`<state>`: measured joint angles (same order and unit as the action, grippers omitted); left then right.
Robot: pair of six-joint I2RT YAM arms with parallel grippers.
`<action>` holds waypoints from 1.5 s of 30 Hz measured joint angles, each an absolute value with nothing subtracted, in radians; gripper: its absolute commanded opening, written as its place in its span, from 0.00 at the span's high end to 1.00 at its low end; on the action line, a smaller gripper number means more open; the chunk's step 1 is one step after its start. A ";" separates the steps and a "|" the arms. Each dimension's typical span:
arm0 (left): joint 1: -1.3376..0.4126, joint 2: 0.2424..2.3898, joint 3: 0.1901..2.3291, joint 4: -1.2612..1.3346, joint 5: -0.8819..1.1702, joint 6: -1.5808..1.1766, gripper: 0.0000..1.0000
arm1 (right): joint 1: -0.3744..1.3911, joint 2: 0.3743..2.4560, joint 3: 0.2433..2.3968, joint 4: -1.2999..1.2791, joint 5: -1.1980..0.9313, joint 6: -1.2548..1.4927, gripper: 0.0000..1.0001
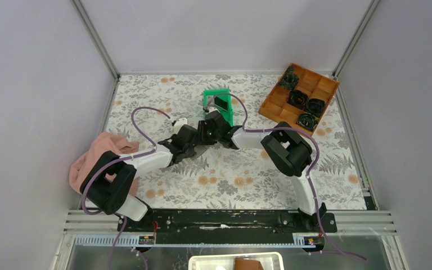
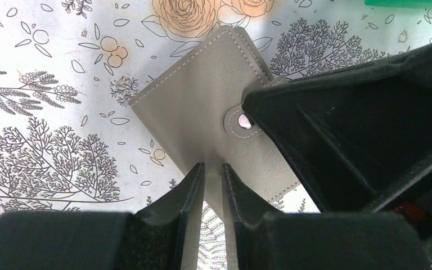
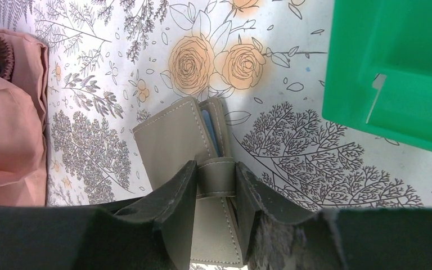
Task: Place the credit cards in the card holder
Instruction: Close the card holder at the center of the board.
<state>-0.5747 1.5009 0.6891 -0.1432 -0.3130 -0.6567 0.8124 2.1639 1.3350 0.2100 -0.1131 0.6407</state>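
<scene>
- At the near edge of the bench (image 1: 230, 180) you have both arm bases; each arm reaches inward, and the two meet around the middle of the bench
- By the left edge, a crumpled pink cloth (image 1: 93, 157) lies beside your left arm's elbow
- Your left claw (image 2: 212, 169) has its jaws nearly together, with only a thin gap between them. Its tips sit at the nearest corner of the card holder (image 2: 191, 107), but you cannot tell from these views whether they actually pinch it
- The card holder lies flat on the bench near the middle, a little toward the far edge, grey side up with pale stitching round its border
- Your right claw (image 3: 215, 169) is closed on the card holder's strap (image 3: 216, 177), one finger against each side of it. From the left wrist it looms over the metal snap (image 2: 244, 121)
- Along one side the holder gapes slightly, showing you a sliver of blue lining (image 3: 208, 126)
- Just beyond the claws, toward the far edge, stands the green bin (image 1: 208, 98) with a dark object (image 1: 221, 103) inside, too small to identify
- In the far right corner sits the brown tray (image 1: 322, 84), set at an angle, with dark round parts (image 1: 306, 107) in several of its compartments
</scene>
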 measured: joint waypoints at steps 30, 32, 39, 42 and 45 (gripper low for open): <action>-0.543 1.499 0.689 -0.148 -0.281 -0.696 0.77 | 0.821 2.141 1.295 0.279 -0.126 0.590 0.53; -0.542 1.499 0.689 -0.149 -0.279 -0.698 0.77 | 0.821 2.144 1.302 0.270 -0.130 0.587 0.53; -0.542 1.499 0.689 -0.149 -0.277 -0.698 0.77 | 0.820 2.149 1.320 0.241 -0.132 0.580 0.54; -0.542 1.499 0.689 -0.149 -0.277 -0.698 0.77 | 0.821 2.153 1.329 0.230 -0.131 0.580 0.54; -0.542 1.499 0.689 -0.148 -0.277 -0.698 0.78 | 0.821 2.162 1.344 0.221 -0.126 0.579 0.55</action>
